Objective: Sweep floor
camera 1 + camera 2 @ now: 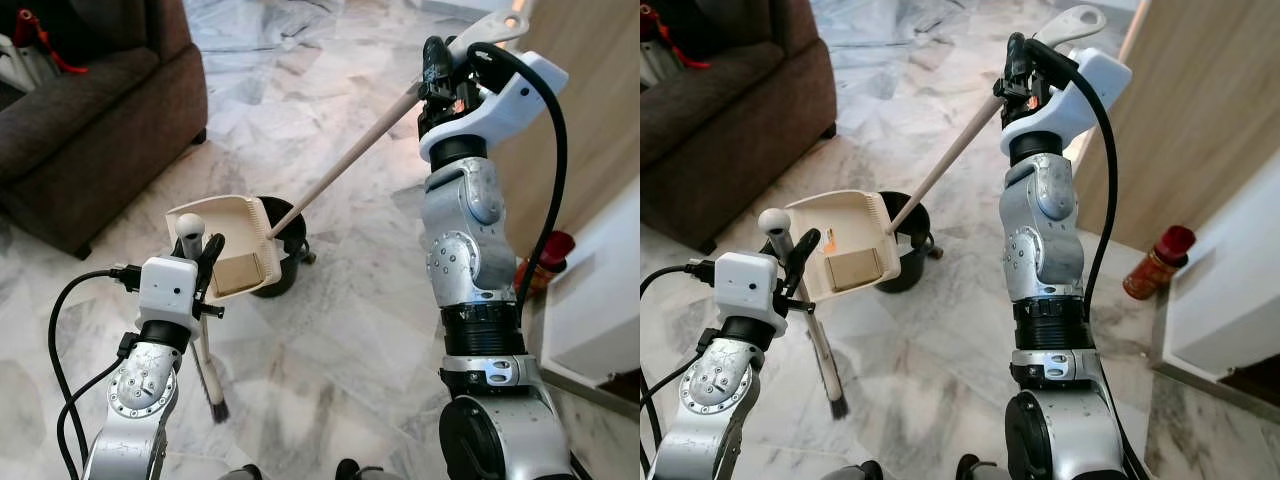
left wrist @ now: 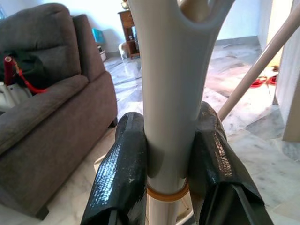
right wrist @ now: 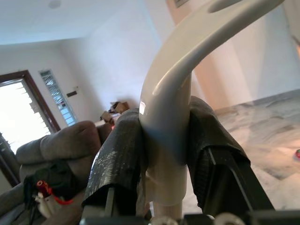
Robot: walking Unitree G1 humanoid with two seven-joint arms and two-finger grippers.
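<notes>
Left gripper (image 2: 165, 183): we see its two black fingers (image 2: 119, 173) pinching the pale grey plastic handle of the short brush (image 2: 171, 93), one on either side.
Short brush: it stands nearly upright in front of the left arm, its dark bristle end (image 1: 217, 405) down at the white marble floor (image 1: 340, 330).
Right gripper (image 3: 161, 159): raised high on the right, its fingers clamp the curved cream grip (image 3: 168, 89) at the top of the long cream pole (image 1: 345, 165).
Long cream pole: it slants down from the right gripper to the cream plastic dustpan (image 1: 235, 240), which is held off the floor, its open face tilted up toward the head camera.
Surroundings: a small round black bin (image 1: 285, 265) sits just behind and under the dustpan; a dark grey fabric sofa (image 1: 90, 130) stands at far left; a red-capped bottle (image 1: 1158, 262) stands at the foot of a wooden panel (image 1: 1210, 110) on the right.
Left wrist view: we also see a small wooden cabinet (image 2: 127, 28) far behind the sofa.
Right wrist view: we also see a bright window (image 3: 18, 117).
</notes>
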